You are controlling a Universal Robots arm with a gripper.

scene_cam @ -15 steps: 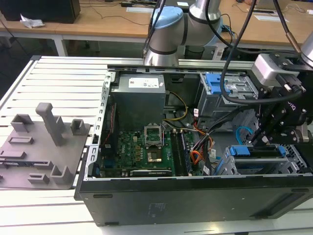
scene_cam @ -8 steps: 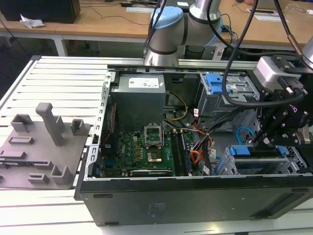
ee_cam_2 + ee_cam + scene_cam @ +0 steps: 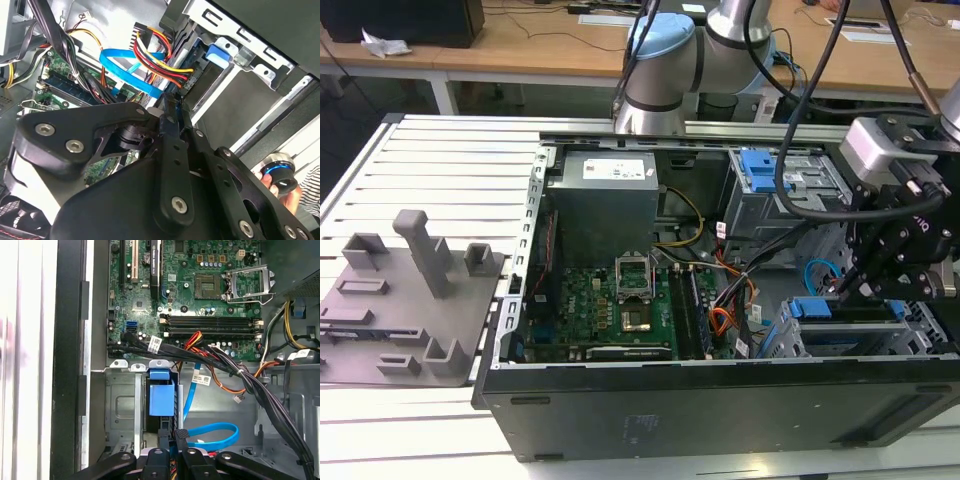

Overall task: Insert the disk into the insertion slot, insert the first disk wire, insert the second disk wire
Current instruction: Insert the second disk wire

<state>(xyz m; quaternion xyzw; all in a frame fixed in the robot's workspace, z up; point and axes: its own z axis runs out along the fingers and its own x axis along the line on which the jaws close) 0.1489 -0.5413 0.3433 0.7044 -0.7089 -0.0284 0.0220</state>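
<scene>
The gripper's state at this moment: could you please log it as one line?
gripper: low in the case, at the drive bay | disk: seated in slot | blue cable: looped beside gripper | fingers: close together, grasp unclear

Even, bright room light falls from above; the tabletop (image 3: 430, 160) glares pale, the computer case (image 3: 720, 395) is shadowed inside, and the hand (image 3: 170, 115) looks blurred close up.

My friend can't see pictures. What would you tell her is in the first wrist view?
The robot's gripper hangs over an open computer case, close to a looping light-blue cable and a blue drive carrier in a metal bay. Beyond lies a green motherboard crossed by bundles of black wires.
</scene>
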